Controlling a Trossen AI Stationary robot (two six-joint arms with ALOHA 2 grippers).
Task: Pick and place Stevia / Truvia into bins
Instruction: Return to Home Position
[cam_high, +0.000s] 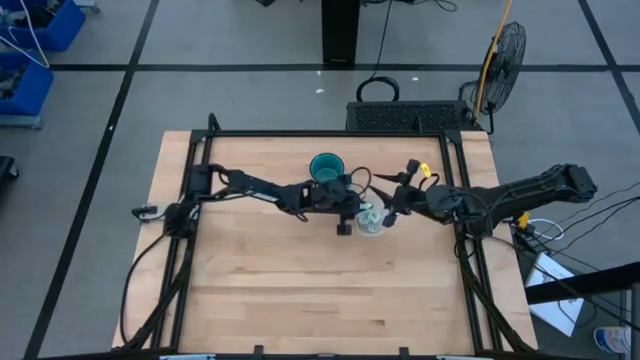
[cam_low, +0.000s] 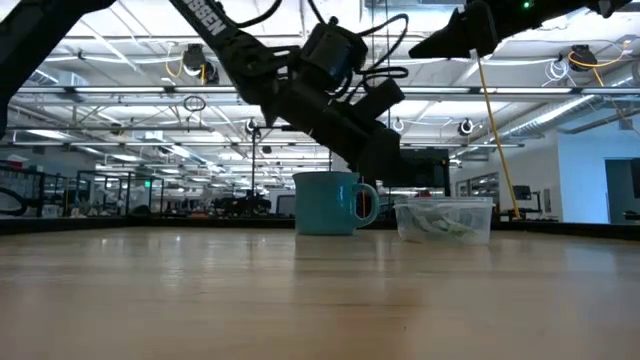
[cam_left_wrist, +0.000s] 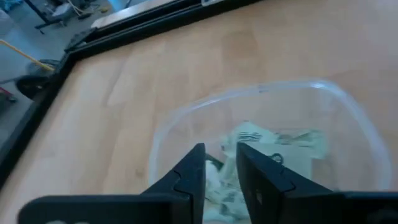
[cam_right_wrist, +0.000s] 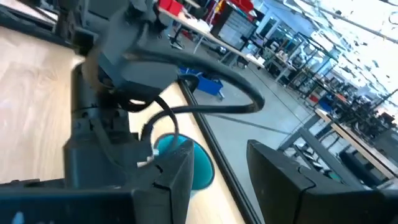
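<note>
The clear plastic bin stands on the table near its middle, just right of the teal mug. Several pale green and white Stevia packets lie inside it, and they show through its wall in the low view. My left gripper hovers over the bin's rim, pointing mostly to the right and partly down, its fingers a narrow gap apart with nothing plainly between them. My right gripper is open and raised above the table just right of the bin, facing the left arm and the mug.
The mug stands close to the bin on its far-left side. Both arms crowd the middle of the table. Bare wood lies on the near half. A black frame runs along the table's edges.
</note>
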